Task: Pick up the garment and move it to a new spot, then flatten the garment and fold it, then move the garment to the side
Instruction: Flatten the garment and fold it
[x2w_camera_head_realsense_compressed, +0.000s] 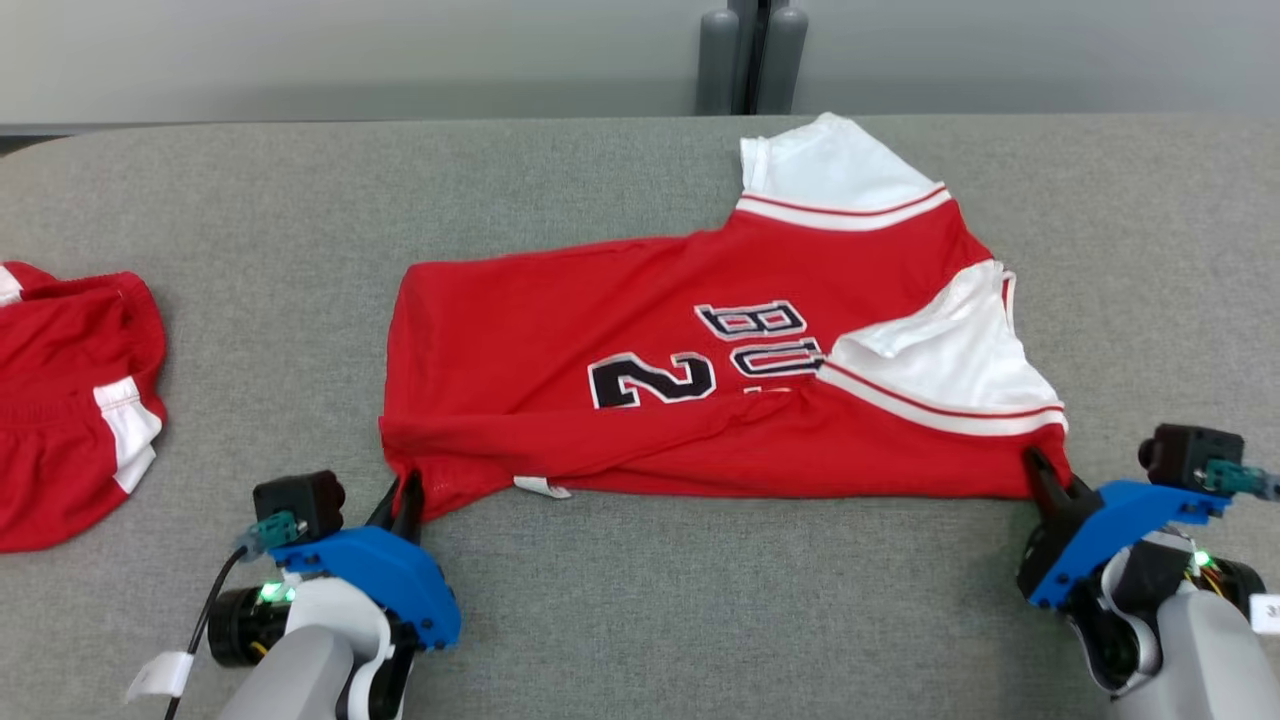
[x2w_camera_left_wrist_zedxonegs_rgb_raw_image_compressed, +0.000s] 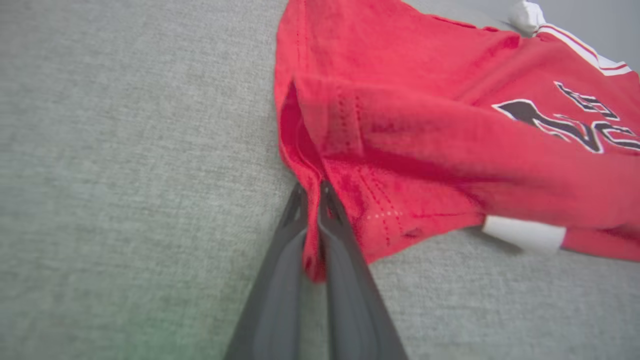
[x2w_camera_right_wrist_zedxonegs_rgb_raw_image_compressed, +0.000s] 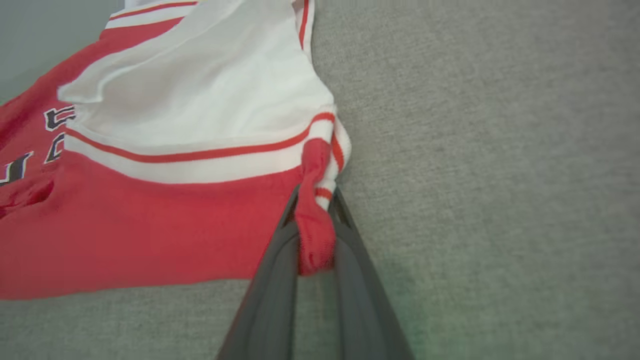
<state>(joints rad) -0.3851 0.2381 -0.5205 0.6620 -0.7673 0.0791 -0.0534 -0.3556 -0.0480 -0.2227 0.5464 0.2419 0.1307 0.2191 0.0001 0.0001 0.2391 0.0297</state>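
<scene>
Because each tool pinches only a small bunched corner of the red basketball jersey (x2w_camera_head_realsense_compressed: 700, 380), the left tool (x2w_camera_head_realsense_compressed: 408, 500) clenched on the hem and the right tool (x2w_camera_head_realsense_compressed: 1045, 475) on the striped armhole trim, the thin knit could slip free if lifted unevenly. It lies mid-way across the coarse grey table (x2w_camera_head_realsense_compressed: 700, 610), doubled over, soft and creased, with white shoulder panels

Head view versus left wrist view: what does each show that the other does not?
The head view adds the right gripper shut on the jersey's right corner, and another red garment at the table's left. The left wrist view adds the hem stitching and the cloth bunched between the fingers. Shared: the left gripper shut on the jersey's other corner, the black number, the white label.
</scene>
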